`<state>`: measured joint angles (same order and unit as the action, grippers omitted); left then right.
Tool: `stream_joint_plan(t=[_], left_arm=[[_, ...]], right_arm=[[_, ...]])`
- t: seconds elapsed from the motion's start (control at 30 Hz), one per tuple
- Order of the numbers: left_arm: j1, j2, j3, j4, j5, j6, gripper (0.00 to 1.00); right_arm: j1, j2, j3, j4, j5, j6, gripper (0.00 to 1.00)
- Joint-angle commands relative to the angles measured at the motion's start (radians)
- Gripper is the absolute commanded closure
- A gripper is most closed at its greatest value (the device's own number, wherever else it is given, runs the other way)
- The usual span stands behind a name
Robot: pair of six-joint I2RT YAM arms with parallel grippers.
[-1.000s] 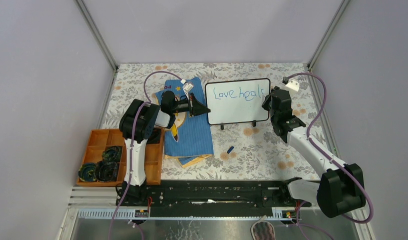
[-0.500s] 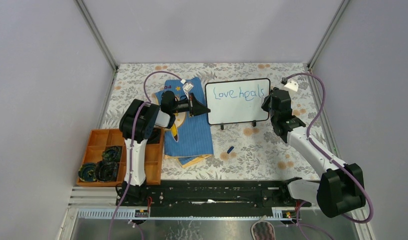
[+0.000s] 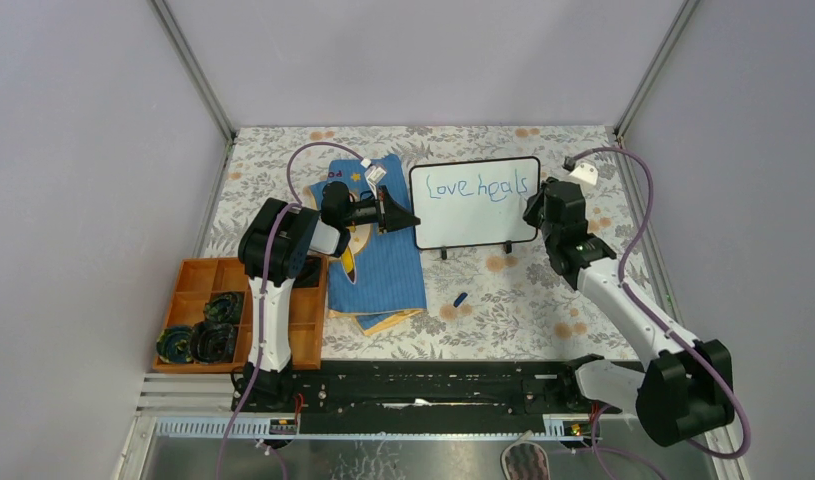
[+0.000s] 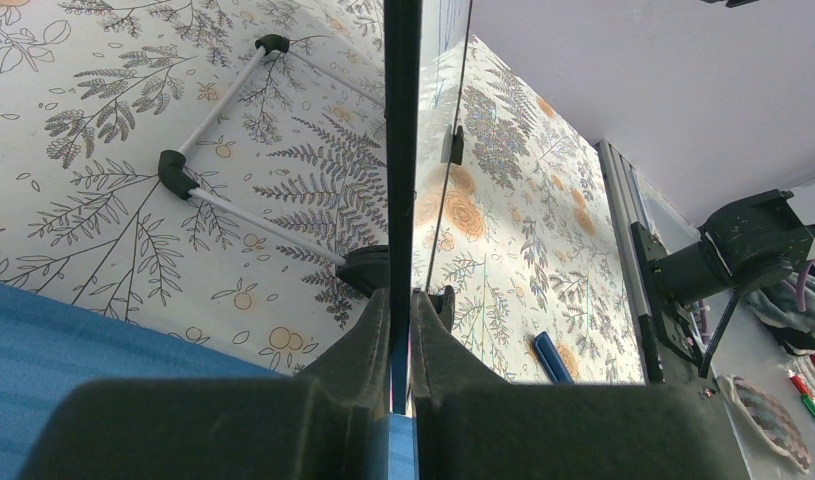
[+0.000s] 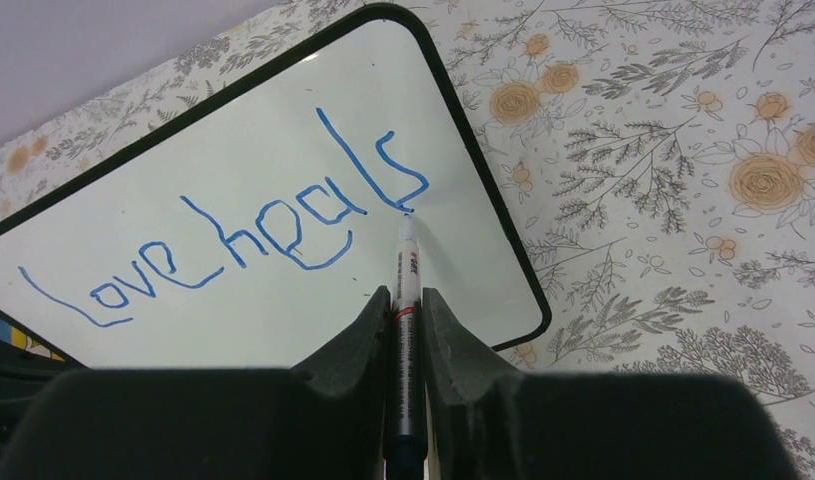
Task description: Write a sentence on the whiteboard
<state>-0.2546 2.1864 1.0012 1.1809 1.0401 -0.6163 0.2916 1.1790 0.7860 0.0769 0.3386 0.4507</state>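
Note:
The whiteboard stands on its black feet at the back middle of the table. It bears blue words "Love heals" in one line, also clear in the right wrist view. My left gripper is shut on the whiteboard's left edge, seen edge-on in the left wrist view. My right gripper is shut on a marker, whose tip touches the board at the bottom of the final "s".
A blue marker cap lies on the flowered tablecloth in front of the board, also in the left wrist view. A blue cartoon-print cloth lies left of the board. An orange tray with dark items sits at the front left.
The right gripper has shifted slightly with the marker while finishing the "s" of "heals". The left arm and the board have not moved.

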Motion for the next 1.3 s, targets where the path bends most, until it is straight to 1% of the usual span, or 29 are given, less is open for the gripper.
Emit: stream_joint_plan(t=[0.0, 0.1, 0.17, 0.27, 0.33, 0.4, 0.5, 0.6, 0.8, 0.93, 1.27], left_arm=[[0.001, 0.032, -0.034, -0.035, -0.014, 0.026, 1.00], [0.002, 0.032, -0.034, -0.033, -0.014, 0.024, 1.00], [0.002, 0.033, -0.033, -0.029, -0.014, 0.020, 1.00], [0.002, 0.037, -0.033, -0.025, -0.014, 0.016, 1.00], [0.002, 0.039, -0.033, -0.018, -0.015, 0.011, 1.00], [0.003, 0.042, -0.033, -0.012, -0.016, 0.008, 1.00], [0.006, 0.048, -0.029, -0.003, -0.013, -0.001, 1.00], [0.009, 0.054, -0.030, 0.013, -0.012, -0.014, 1.00], [0.017, 0.066, -0.039, 0.060, -0.015, -0.048, 1.00], [0.020, 0.072, -0.046, 0.084, -0.015, -0.062, 1.00], [0.028, 0.087, -0.047, 0.112, -0.012, -0.091, 1.00]], right_arm=[[-0.005, -0.117, 0.037, -0.065, 0.013, 0.011, 1.00], [-0.003, -0.194, 0.055, -0.127, -0.005, -0.017, 1.00], [0.006, -0.248, 0.056, -0.139, -0.028, -0.041, 1.00], [0.054, -0.309, 0.052, -0.137, -0.051, -0.075, 1.00], [0.129, -0.326, 0.050, -0.120, -0.019, -0.105, 1.00], [0.257, -0.322, 0.051, -0.093, 0.043, -0.152, 1.00], [0.415, -0.266, 0.050, -0.017, 0.155, -0.223, 1.00], [0.513, -0.201, 0.020, 0.057, 0.224, -0.269, 1.00], [0.524, -0.135, -0.080, 0.189, 0.218, -0.200, 1.00], [0.524, -0.112, -0.090, 0.190, 0.209, -0.185, 1.00], [0.524, -0.163, -0.150, 0.206, 0.172, -0.191, 1.00]])
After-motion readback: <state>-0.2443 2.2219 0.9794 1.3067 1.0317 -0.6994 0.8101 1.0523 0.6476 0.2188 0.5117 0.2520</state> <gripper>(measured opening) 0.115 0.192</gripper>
